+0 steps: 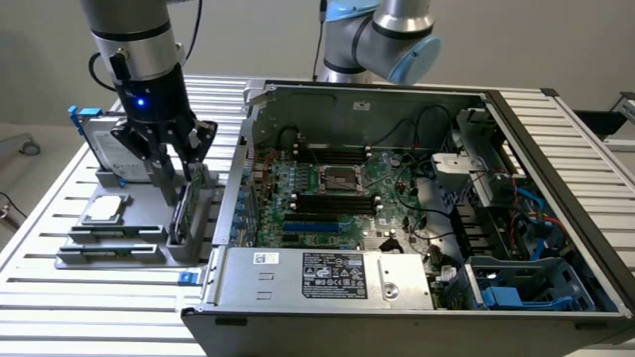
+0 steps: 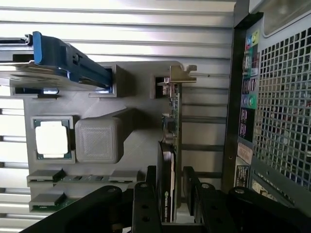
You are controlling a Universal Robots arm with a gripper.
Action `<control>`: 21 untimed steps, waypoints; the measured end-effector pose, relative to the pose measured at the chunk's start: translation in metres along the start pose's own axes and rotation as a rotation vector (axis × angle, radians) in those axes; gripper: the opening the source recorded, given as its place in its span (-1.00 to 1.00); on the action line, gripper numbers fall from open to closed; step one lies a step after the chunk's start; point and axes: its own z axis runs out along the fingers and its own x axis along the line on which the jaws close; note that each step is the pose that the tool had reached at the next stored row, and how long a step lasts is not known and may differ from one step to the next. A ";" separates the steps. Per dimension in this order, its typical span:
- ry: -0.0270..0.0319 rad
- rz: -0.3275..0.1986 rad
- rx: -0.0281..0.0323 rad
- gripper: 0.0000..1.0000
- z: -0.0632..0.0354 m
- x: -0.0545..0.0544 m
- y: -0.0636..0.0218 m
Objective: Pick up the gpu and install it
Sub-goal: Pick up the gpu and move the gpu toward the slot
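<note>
Grey plastic holder [image 1: 119, 242], standing on the slatted tabletop [image 1: 50, 216] at the exterior view's left beside the open computer case [image 1: 248, 286], carried the gpu [image 2: 174, 121] upright on edge, with the pincer [image 2: 170, 177] straddling it, fingers apart.

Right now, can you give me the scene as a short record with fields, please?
gripper: gripper low over the gray holder, jaws open, one on each side of the gpu
gpu: stands on edge in a slot of the holder, not lifted
holder: on the slatted table, to the exterior view's left of the computer case
other parts: hard drive in blue frame and square silver chip, both in the holder
case: open, motherboard exposed
</note>
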 end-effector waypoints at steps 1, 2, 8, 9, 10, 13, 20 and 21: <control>0.0001 -0.001 0.0001 -0.28 0.0018 0.000 -0.0001; 0.0000 -0.001 0.0000 -0.28 0.0038 0.000 -0.0002; -0.0011 -0.001 0.0002 -0.28 0.0090 0.000 -0.0005; -0.0011 -0.001 0.0002 -0.28 0.0095 0.000 -0.0006; -0.0011 -0.001 0.0002 -0.28 0.0099 0.000 -0.0008; -0.0014 -0.001 0.0000 -0.28 0.0122 0.000 -0.0015; -0.0011 -0.001 0.0002 -0.28 0.0181 0.000 -0.0021; -0.0012 -0.001 0.0001 -0.28 0.0189 0.000 -0.0021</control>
